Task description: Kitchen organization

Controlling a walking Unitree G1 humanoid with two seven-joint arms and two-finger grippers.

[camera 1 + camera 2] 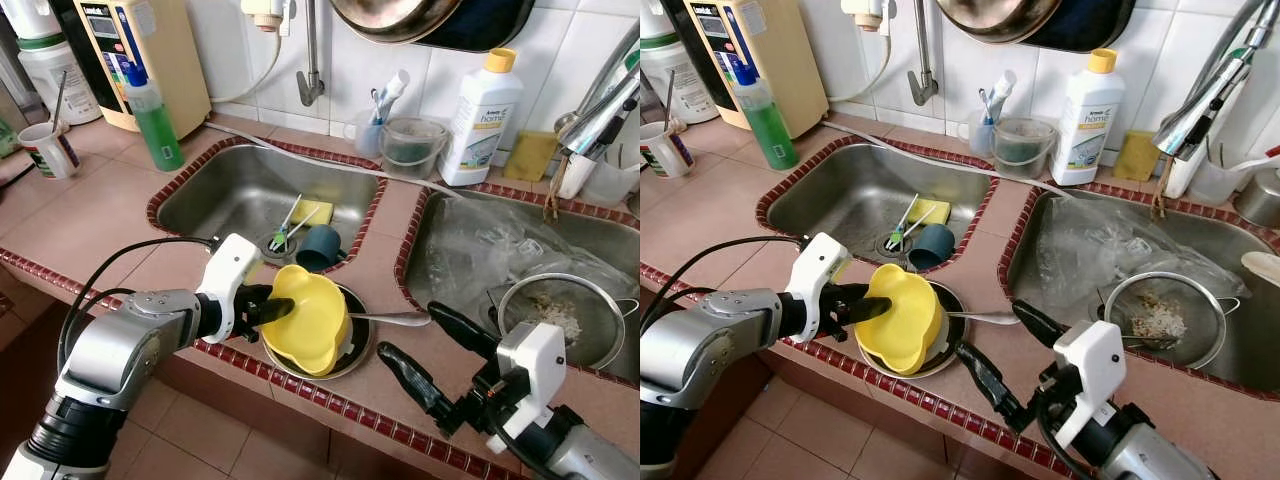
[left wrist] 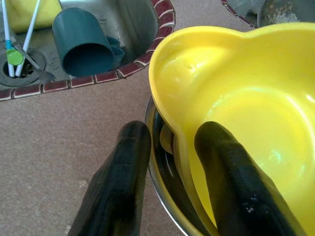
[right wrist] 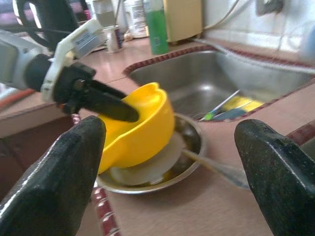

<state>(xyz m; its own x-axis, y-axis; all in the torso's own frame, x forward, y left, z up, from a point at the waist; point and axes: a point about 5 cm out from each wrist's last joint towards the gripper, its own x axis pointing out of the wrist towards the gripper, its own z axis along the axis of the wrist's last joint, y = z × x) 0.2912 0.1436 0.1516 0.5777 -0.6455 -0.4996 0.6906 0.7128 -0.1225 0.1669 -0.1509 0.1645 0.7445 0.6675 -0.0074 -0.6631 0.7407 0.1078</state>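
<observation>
Right gripper spread (idle), left gripper open around one yellow bowl's rim, two sinks beyond

Between the right gripper's two widely parted black fingers, the left gripper straddles the rim of a tilted yellow plastic bowl sitting in a shallow round steel dish on the pinkish tiled counter. Behind lie a stainless steel sink basin and a green liquid bottle.
</observation>
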